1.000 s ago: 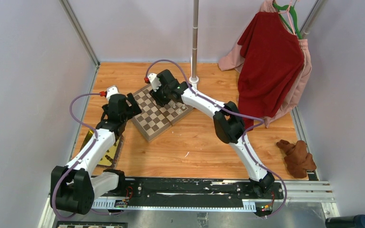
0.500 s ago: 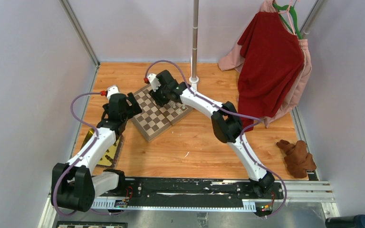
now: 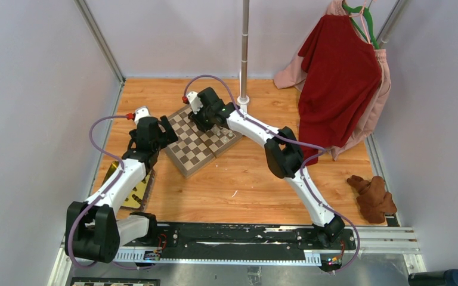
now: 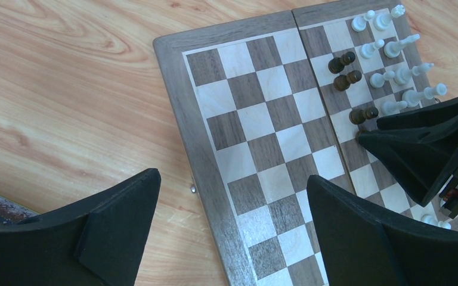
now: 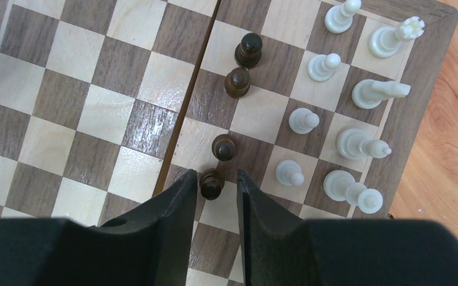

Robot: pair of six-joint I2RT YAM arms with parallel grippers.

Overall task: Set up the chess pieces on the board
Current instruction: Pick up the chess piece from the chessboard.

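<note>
Table (image 3: 244, 179): board (image 3: 198, 149) sat angled, far-left of centre, unmoved. Right arm had crept slightly along board; left arm unchanged. Left end effector (image 4: 232, 182) spread wide over board's rim, empty. Right end effector (image 5: 216, 176) had narrowed astride dark pawn (image 5: 210, 185) near white pieces (image 5: 358, 143); firm clamp could not be told. Judgement: pawn pick-up under way.

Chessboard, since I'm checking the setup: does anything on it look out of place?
Yes: four dark pieces stand in front of the white pawns, near the middle of the board, not at its opposite edge.
</note>
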